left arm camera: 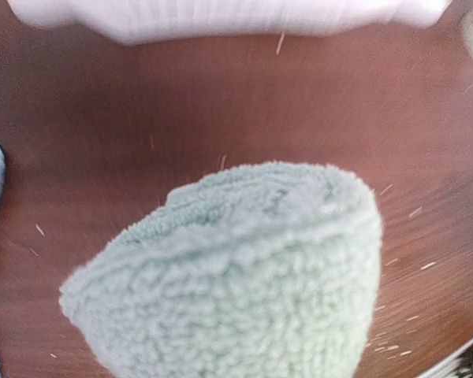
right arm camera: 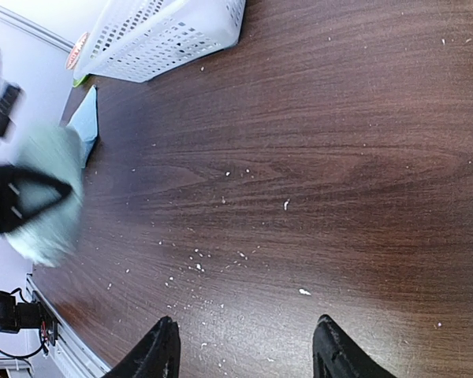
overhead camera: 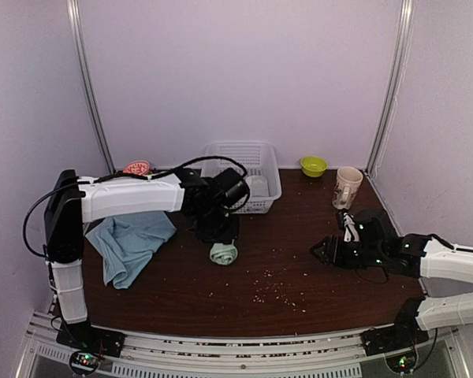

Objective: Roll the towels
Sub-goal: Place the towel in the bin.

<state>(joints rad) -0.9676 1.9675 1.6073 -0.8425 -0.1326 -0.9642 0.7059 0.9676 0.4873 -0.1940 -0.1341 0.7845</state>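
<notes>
The left gripper (overhead camera: 221, 239) hangs just in front of the basket (overhead camera: 240, 157). Its fingers are closed around the green towel (overhead camera: 224, 253), which is rolled into a short, fat bundle. Whether the roll touches the table (overhead camera: 299, 276) I cannot tell. From the left wrist the roll fills the foreground and hides the fingers.

The blue towel (overhead camera: 130, 240) lies crumpled to the basket's front left, near the table's left edge and apart from the roll. A white towel (overhead camera: 258, 185) sits inside the basket at its right end.

The right gripper (right arm camera: 248, 354) is well to the basket's front right, its jaws partly open with nothing between them. A broad stretch of bare wood lies between it and the roll, dotted with crumbs (overhead camera: 272, 293). A mug (overhead camera: 347, 187) and a bowl (overhead camera: 313, 165) stand to the right of the basket, by the table's back edge.
</notes>
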